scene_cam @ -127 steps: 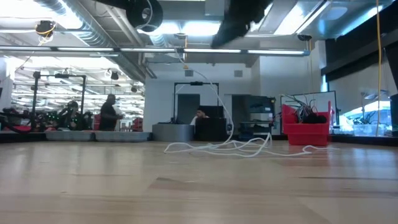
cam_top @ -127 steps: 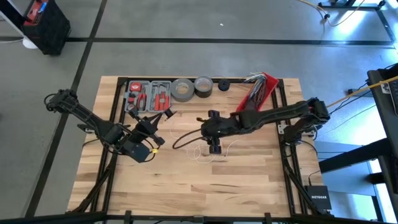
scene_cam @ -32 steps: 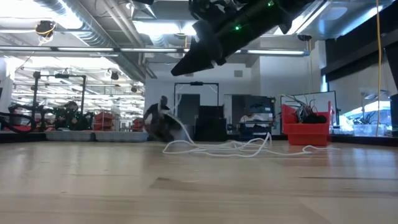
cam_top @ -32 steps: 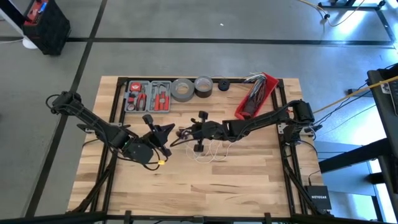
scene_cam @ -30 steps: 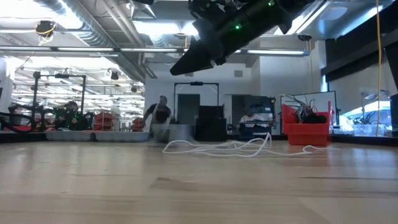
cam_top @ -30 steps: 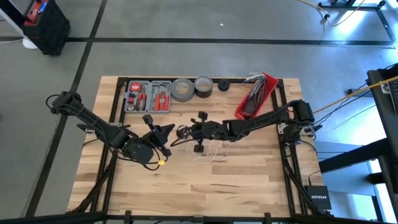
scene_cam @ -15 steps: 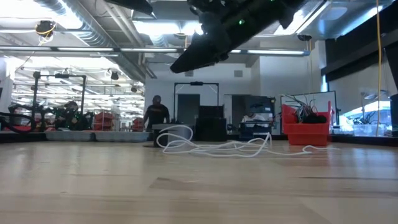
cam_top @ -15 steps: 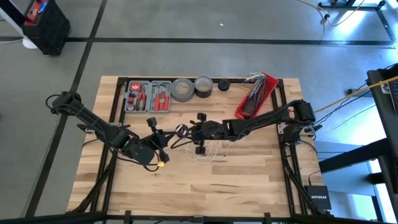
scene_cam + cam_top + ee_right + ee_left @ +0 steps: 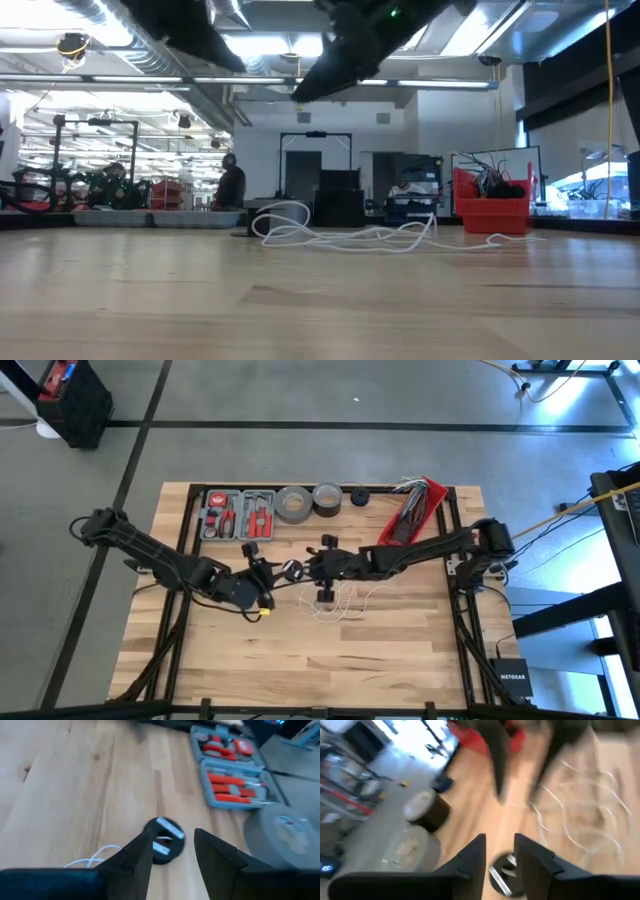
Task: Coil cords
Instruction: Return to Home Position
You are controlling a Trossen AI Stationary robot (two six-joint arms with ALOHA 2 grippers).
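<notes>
The thin white cable lies in a loose heap (image 9: 337, 603) in the middle of the table. In the low view (image 9: 345, 238) its near end stands up in a small loop. Its black disc (image 9: 292, 570) lies on the table between my two grippers. My left gripper (image 9: 267, 572) is open just left of the disc, and the disc shows between its fingers in the left wrist view (image 9: 502, 870). My right gripper (image 9: 309, 570) is open just right of the disc, which also shows in the right wrist view (image 9: 163, 841). Both grippers hang above the table.
Along the far edge stand a grey tool case (image 9: 238, 516), two tape rolls (image 9: 295, 504) (image 9: 327, 495), a small black roll (image 9: 360, 496) and a red bin of wires (image 9: 412, 510). A person (image 9: 230, 185) walks in the room behind. The table's near half is bare wood.
My left gripper has gone toward the middle of the table, closer to the black disc. My right gripper has moved a little. The cable's disc end has shifted and now stands in a small loop on the table; the rest of the heap has stayed.
</notes>
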